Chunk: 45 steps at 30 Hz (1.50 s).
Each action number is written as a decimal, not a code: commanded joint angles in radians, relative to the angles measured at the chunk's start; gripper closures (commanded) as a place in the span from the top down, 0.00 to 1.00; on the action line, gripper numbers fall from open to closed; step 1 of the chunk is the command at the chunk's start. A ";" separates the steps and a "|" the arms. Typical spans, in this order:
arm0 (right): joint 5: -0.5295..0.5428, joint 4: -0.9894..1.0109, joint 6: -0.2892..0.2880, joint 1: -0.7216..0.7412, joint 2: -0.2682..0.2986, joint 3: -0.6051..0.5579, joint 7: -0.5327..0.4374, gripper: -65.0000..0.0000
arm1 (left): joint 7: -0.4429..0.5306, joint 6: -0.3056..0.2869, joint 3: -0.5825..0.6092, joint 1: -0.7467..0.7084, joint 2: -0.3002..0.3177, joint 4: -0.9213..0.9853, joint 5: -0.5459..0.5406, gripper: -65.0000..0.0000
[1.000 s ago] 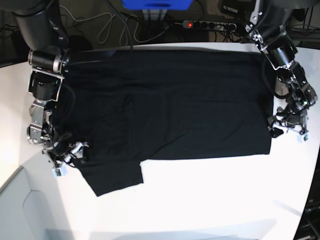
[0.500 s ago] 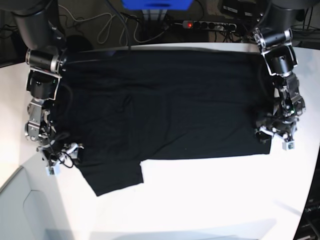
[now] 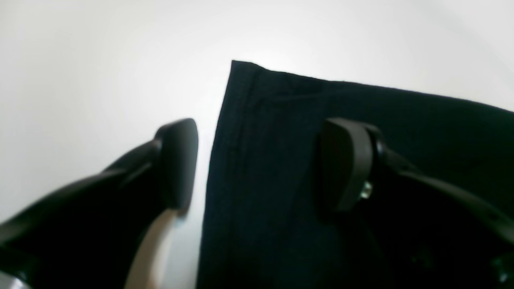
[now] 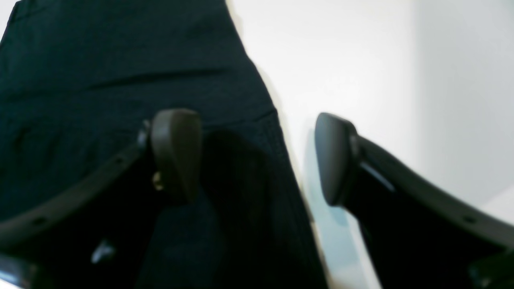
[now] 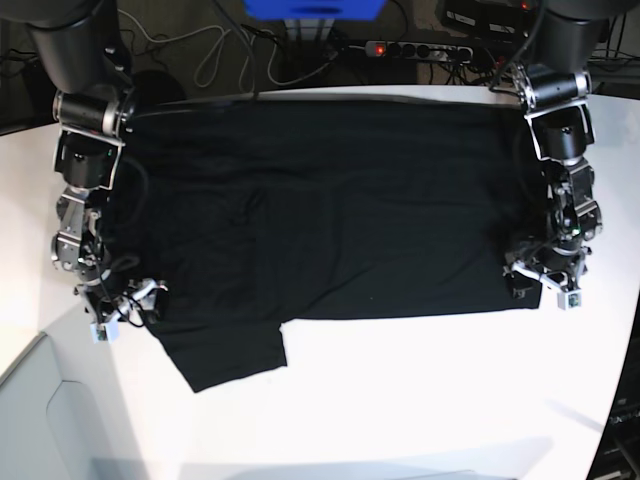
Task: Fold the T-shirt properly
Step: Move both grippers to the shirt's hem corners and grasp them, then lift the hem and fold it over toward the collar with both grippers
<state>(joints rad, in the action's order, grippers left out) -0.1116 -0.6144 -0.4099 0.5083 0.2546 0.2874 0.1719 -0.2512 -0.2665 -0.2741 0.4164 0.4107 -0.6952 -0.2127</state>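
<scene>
Both grippers had shifted; left gripper [image 3: 261, 164] and right gripper [image 4: 257, 156], open, each straddled an edge of the T-shirt [image 5: 330, 210], running toward 12 o'clock.

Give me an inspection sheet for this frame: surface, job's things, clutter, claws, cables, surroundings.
Surface: white table, bare in front of the cloth.
Job's things: T-shirt spread flat, plain black side up, one sleeve jutting toward the front left in the base view; no print visible.
Clutter: nothing seen.
Claws: left claw open, straddling the shirt's side edge near a corner, one finger over cloth, one over table. Right claw open, straddling the opposite edge likewise. Neither has closed on the fabric.
Cables: loose leads and a power strip behind the table.
Surroundings: blue object at the back, dark floor.
</scene>
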 commanded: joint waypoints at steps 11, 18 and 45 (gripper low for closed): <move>-0.006 -0.008 0.010 -0.001 0.013 -0.001 0.028 0.01 | -0.030 -0.007 0.002 0.006 0.011 0.002 -0.003 0.15; 0.000 -0.017 0.010 -0.004 0.013 -0.021 0.022 0.00 | -0.033 -0.006 0.000 0.005 0.012 -0.010 -0.003 0.00; 0.003 -0.968 0.003 -0.501 0.010 0.115 0.085 0.00 | -0.351 -0.018 -0.259 -0.376 -0.075 -0.789 -0.015 0.00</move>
<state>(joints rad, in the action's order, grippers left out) -0.1116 -1.5677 -0.4149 -0.0082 0.2485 0.3935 0.2810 -0.6243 -0.2871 -0.5266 0.0288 0.3164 -1.4704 -0.2207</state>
